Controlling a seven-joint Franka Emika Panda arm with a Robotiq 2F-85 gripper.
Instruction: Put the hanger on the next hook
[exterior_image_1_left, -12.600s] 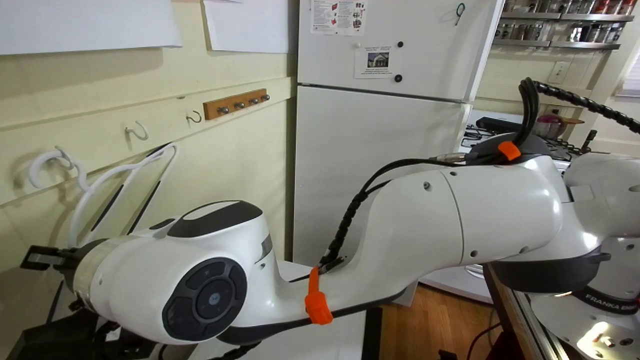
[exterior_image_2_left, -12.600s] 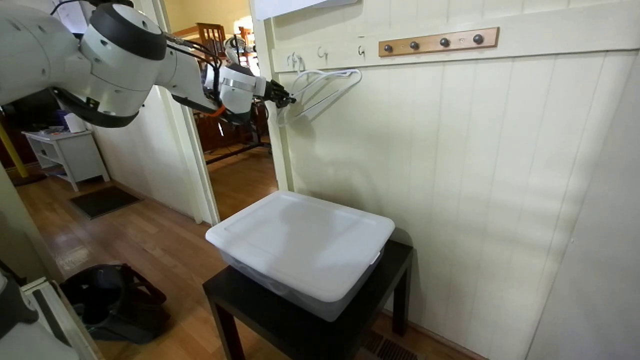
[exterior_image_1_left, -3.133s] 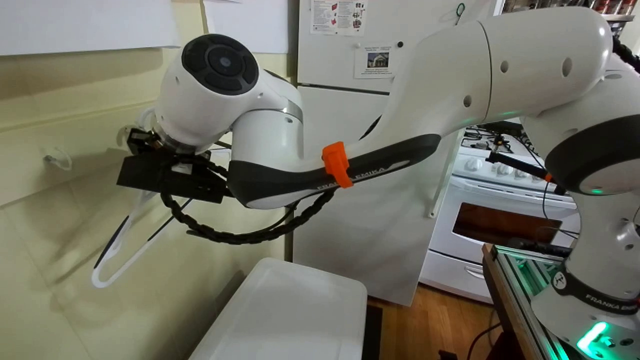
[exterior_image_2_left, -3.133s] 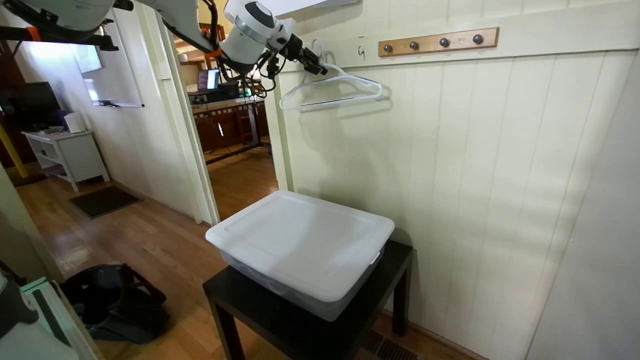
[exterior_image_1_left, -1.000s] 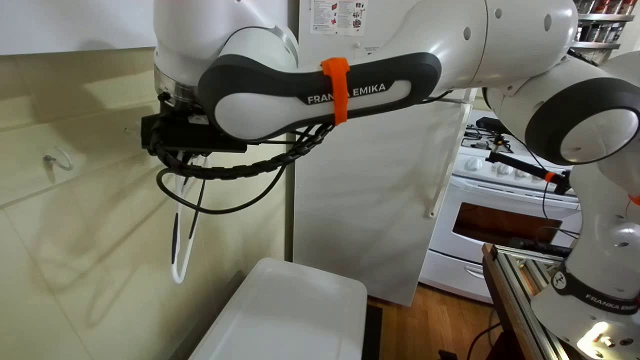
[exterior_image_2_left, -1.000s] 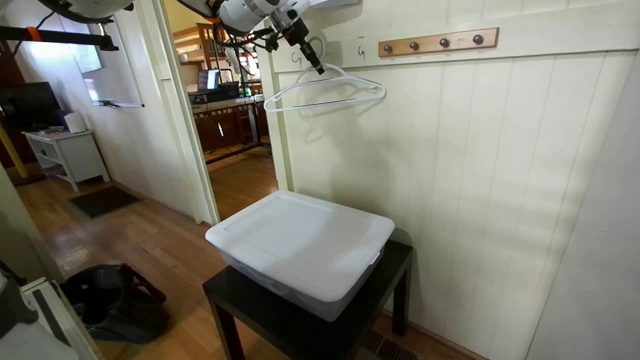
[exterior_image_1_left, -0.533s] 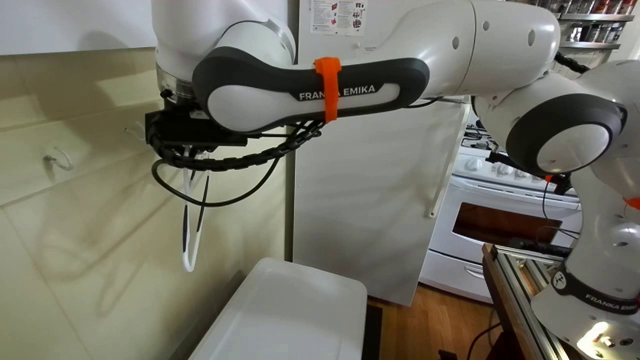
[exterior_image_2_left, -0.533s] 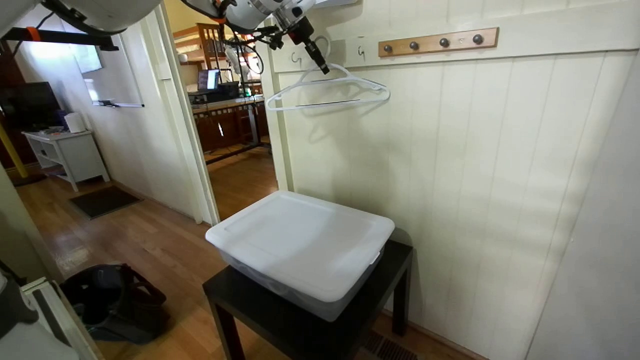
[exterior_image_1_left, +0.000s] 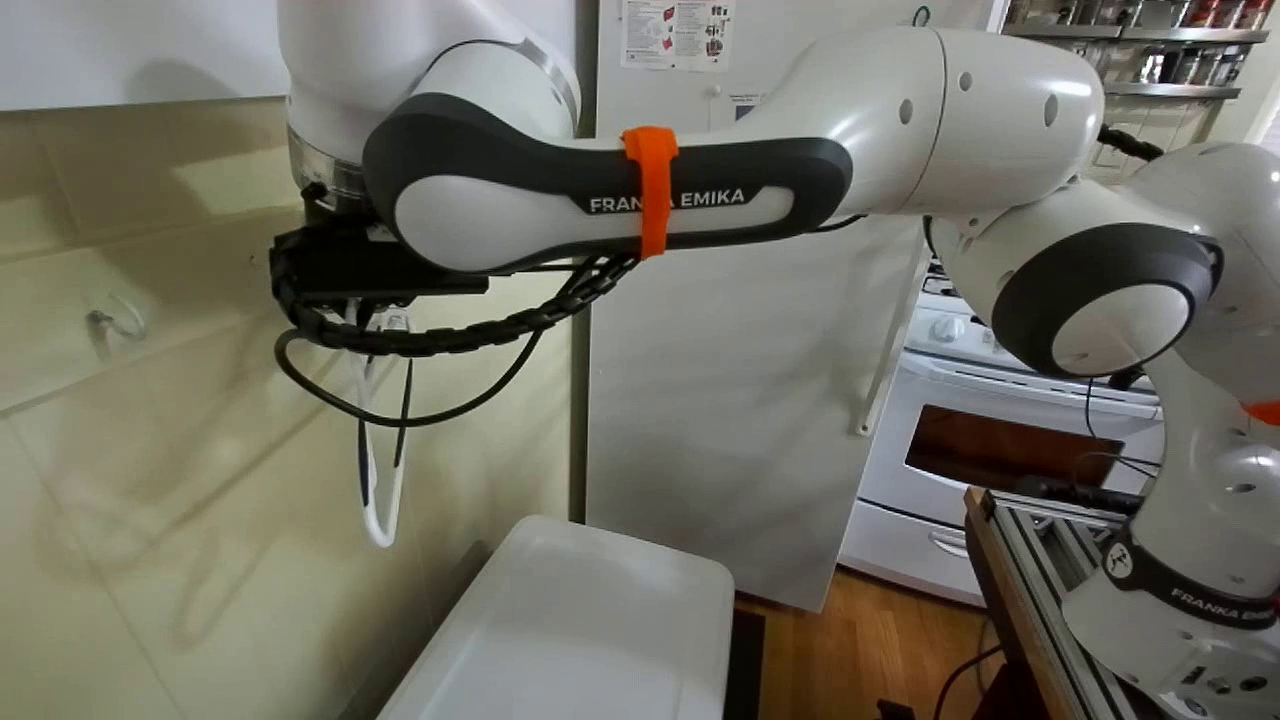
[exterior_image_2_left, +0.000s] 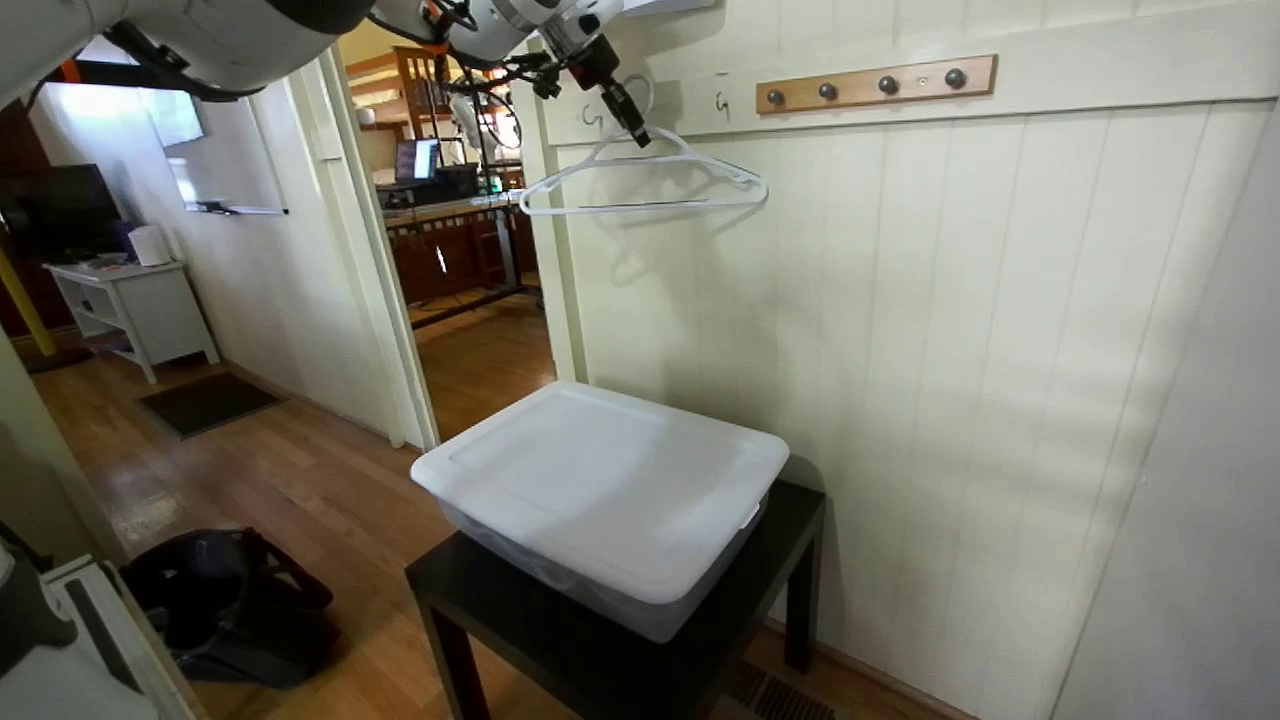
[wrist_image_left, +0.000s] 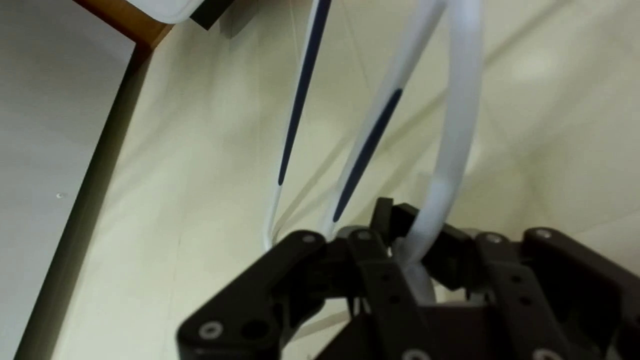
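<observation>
One white hanger (exterior_image_2_left: 645, 207) hangs in front of the wall (exterior_image_2_left: 850, 260), pinched by the hand (exterior_image_2_left: 641, 138) at the upper part of its frame. Grip is confirmed in the wrist view, at close range: white tube between the fingers (wrist_image_left: 452, 252), two dark strips (wrist_image_left: 301, 92) along the frame. The full outline, close to level, with the curved top rising behind the hand, appears in an exterior view only. Where the arm (exterior_image_1_left: 870, 130) and its black cable (exterior_image_1_left: 430, 345) cover the hand, an exterior view gives mainly the lower part of the hanger, nearly edge-on. A wall hook (exterior_image_1_left: 104, 319) is visible in both exterior views; a second wall hook (exterior_image_2_left: 721, 101) and a wooden rail (exterior_image_2_left: 856, 90) with four knobs (exterior_image_2_left: 888, 85) are recorded in an exterior view alone. Contact between hanger and hook cannot be determined. A lidded box (exterior_image_2_left: 610, 490) shows in all three views; the black bench (exterior_image_2_left: 450, 570) beneath it is clearest in an exterior view. An oven (exterior_image_1_left: 1000, 450) appears in an exterior view.
</observation>
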